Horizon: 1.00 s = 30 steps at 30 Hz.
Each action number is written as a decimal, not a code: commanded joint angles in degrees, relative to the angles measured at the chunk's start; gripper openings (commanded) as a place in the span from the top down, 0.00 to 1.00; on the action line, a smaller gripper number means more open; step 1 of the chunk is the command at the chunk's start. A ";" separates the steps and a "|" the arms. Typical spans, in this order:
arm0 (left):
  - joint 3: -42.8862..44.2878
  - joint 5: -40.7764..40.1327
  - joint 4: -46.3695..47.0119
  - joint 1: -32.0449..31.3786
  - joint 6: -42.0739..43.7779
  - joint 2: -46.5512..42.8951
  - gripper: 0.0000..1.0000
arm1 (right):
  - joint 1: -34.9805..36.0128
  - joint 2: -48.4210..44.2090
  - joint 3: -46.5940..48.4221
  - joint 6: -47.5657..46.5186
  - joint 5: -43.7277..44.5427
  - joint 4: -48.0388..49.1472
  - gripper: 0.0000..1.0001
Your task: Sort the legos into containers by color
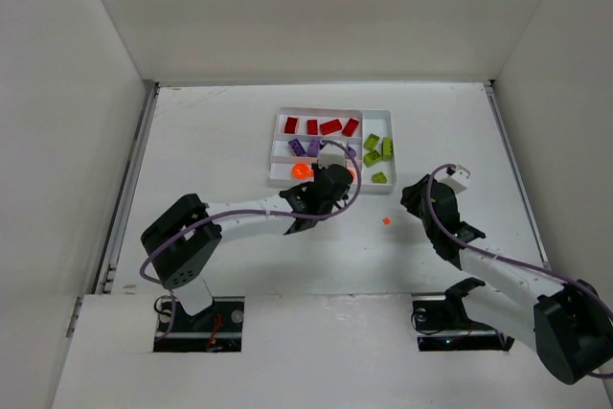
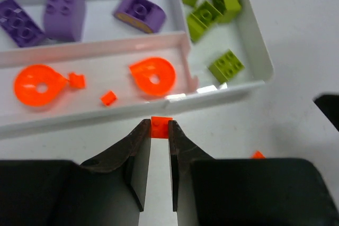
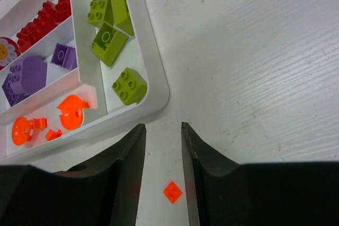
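1 tiny orange plastic brick (image 3: 172, 191) sits loose on the white table (image 3: 265, 78) near our right gripper (image 3: 161, 128), fingers (image 3: 127, 157) partly open, probably lining up a grab. Our left gripper (image 2: 159, 132) pinches a second orange brick (image 2: 161, 122) at the near wall of the flat white plastic tray (image 2: 106, 116), and we'd guess it's headed for the orange slot (image 2: 95, 72), which holds 4 orange pieces (image 2: 39, 84). Beyond that: 3 purple bricks (image 2: 63, 11), then 4 red bricks (image 1: 321, 126). The crosswise slot (image 2: 249, 51) has 4 yellow-green bricks (image 2: 225, 66).

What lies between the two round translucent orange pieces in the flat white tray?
Two tiny orange bricks lie there, shown in the left wrist view.
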 commanded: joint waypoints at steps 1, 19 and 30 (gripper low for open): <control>0.35 0.43 1.12 5.74 1.52 -0.72 0.85 | 0.03 1.05 0.81 0.18 -0.25 3.42 0.61; 1.86 5.27 3.94 13.76 2.32 1.85 0.64 | 2.05 5.00 2.48 -1.49 0.63 3.25 0.67; -19.32 5.44 9.20 10.95 -1.11 -17.14 0.63 | 12.68 8.35 6.70 2.37 3.61 -10.45 0.66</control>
